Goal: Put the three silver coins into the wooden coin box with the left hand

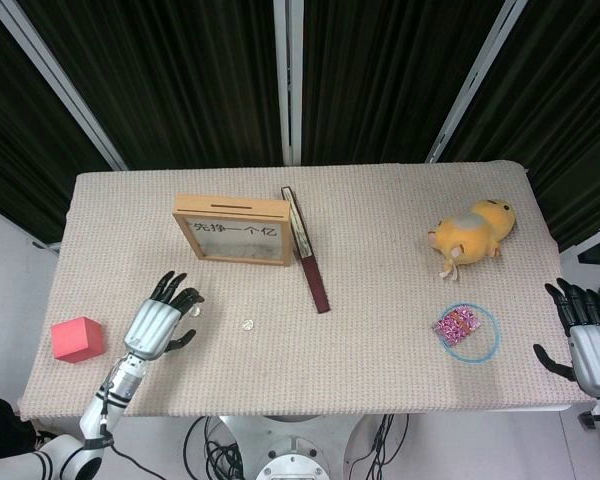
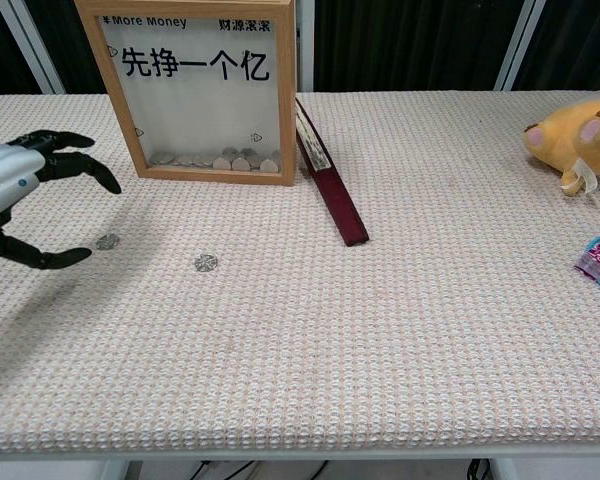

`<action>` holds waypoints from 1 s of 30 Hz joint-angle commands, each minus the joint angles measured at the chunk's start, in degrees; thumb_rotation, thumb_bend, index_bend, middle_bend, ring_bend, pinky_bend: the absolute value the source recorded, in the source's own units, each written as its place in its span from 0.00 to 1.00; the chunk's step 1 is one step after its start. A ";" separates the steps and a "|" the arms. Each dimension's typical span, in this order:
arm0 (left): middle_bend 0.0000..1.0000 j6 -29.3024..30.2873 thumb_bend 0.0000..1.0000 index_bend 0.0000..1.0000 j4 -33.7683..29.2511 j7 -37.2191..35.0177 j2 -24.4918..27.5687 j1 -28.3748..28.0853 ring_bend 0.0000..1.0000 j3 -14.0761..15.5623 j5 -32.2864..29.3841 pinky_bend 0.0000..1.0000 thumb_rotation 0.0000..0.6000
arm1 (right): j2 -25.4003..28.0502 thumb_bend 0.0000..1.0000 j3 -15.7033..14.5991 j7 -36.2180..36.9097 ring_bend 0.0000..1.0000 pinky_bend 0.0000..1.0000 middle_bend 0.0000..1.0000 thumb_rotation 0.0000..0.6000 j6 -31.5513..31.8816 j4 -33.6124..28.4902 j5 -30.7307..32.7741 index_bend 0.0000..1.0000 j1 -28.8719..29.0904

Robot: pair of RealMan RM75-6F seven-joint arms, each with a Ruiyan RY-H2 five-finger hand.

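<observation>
The wooden coin box (image 1: pixel 233 230) stands upright at the back left, slot on top, with several coins lying at its bottom (image 2: pixel 220 160). Two silver coins lie on the cloth in front of it: one (image 2: pixel 205 262) in the open, also seen from the head view (image 1: pixel 247 324), and one further left (image 2: pixel 107 241). My left hand (image 2: pixel 15 190) hovers beside that left coin with fingers and thumb spread on either side of it, holding nothing; in the head view the left hand (image 1: pixel 160 322) is near the front-left edge. My right hand (image 1: pixel 592 338) is open off the table's right edge.
A dark red folded fan lies by the box's right side. A yellow plush toy (image 1: pixel 472 230) lies at the right, and a blue ring with a pink packet (image 1: pixel 465 330) lies in front of it. A red cube (image 1: pixel 77 338) sits at the left edge.
</observation>
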 commanded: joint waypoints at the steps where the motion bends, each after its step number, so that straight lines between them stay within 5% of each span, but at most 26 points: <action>1: 0.26 -1.79 0.23 0.31 4.22 -1.73 -3.02 0.75 0.05 -0.93 -1.08 0.03 1.00 | 0.01 0.21 0.03 -0.01 0.00 0.00 0.00 1.00 -0.25 -0.01 0.09 0.00 0.13; 14: 0.25 -4.95 0.27 0.42 12.41 -4.87 -7.92 0.62 0.05 -3.74 -2.16 0.03 1.00 | -0.45 0.21 0.13 -0.39 0.00 0.00 0.00 1.00 -2.03 0.28 1.00 0.00 0.86; 30: 0.25 -7.56 0.31 0.44 11.42 -3.99 -7.54 1.05 0.05 -4.46 -2.65 0.02 1.00 | -0.53 0.21 0.10 0.35 0.00 0.00 0.00 1.00 -2.38 1.13 1.43 0.00 0.78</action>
